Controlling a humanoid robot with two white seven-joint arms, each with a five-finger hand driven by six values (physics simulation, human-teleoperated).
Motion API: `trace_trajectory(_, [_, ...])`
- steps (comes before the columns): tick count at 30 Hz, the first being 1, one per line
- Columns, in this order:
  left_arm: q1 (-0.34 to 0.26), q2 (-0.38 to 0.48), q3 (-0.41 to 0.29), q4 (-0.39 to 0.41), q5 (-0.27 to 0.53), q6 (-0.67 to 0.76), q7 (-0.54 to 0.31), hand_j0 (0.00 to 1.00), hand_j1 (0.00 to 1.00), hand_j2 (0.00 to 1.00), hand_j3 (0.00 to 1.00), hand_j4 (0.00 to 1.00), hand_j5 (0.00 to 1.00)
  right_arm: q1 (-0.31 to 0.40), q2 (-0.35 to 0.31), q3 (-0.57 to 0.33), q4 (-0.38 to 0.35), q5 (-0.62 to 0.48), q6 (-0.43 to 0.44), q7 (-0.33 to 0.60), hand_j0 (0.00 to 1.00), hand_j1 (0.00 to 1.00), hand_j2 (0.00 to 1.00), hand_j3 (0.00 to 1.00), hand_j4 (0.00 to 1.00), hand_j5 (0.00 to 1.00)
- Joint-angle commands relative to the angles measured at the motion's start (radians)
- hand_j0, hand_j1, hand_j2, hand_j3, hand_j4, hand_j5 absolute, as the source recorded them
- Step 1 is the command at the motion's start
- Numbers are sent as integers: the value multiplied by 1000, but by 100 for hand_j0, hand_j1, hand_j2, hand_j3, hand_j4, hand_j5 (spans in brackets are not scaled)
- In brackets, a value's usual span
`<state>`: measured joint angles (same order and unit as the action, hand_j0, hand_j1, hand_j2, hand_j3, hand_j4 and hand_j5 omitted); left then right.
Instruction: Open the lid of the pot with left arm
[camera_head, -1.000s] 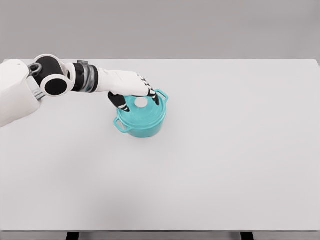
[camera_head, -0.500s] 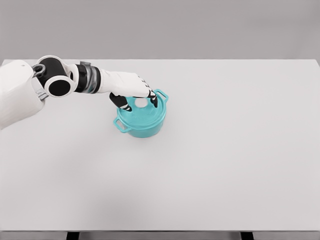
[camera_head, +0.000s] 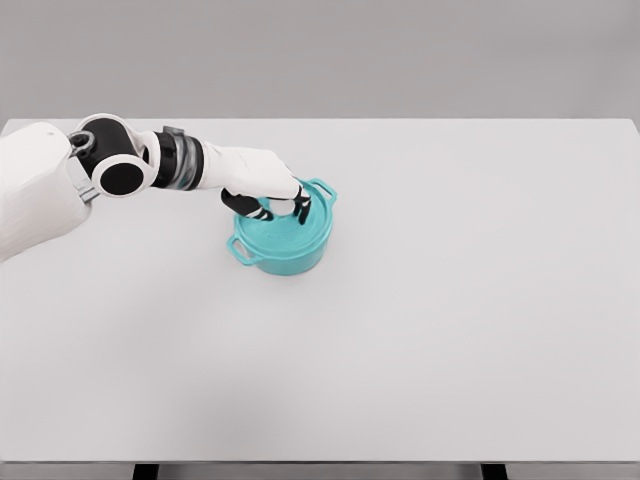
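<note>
1. The teal pot (camera_head: 283, 243) stands on the white desk (camera_head: 450, 300), left of its middle.
2. The lid (camera_head: 290, 225) is on the pot.
3. The left hand (camera_head: 266, 186) is above it; its fingers (camera_head: 300, 208) grasp the white knob (camera_head: 281, 206).

No legible text, label, brand, number or sign appears on the teal pot (camera_head: 285, 243), its lid (camera_head: 283, 222), the left hand (camera_head: 268, 190) or the white table (camera_head: 450, 300).
</note>
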<state>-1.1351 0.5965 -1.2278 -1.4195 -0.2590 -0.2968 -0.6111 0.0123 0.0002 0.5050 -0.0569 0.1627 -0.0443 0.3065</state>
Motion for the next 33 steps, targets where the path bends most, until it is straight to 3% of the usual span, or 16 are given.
trace_trajectory(1, [0,0,1,-1,1,-1,0,47,47,47,47,47,47,2,0,0,0,0,0,0,100,100,100,100,100,100])
trace_trajectory(3, [0,0,1,-1,-9,-12,0,36,36,36,36,36,36,2,0,0,0,0,0,0,100,100,100,100,100,100])
trace_trajectory(13, [-15,16,1,-2,-11,-16,0,35,35,35,35,35,35,2,0,1,0,0,0,0,100,100,100,100,100,100])
trace_trajectory(22, [-49,175,1,-2,-17,-44,0,35,35,35,35,35,35,2,0,0,0,0,0,0,100,100,100,100,100,100])
trace_trajectory(24, [-49,194,1,-1,-71,-42,0,35,35,35,35,35,35,0,0,1,0,0,0,0,100,100,100,100,100,100])
trace_trajectory(33, [-37,215,-12,102,-170,-42,0,37,37,37,37,37,37,2,0,0,0,0,0,0,100,100,100,100,100,100])
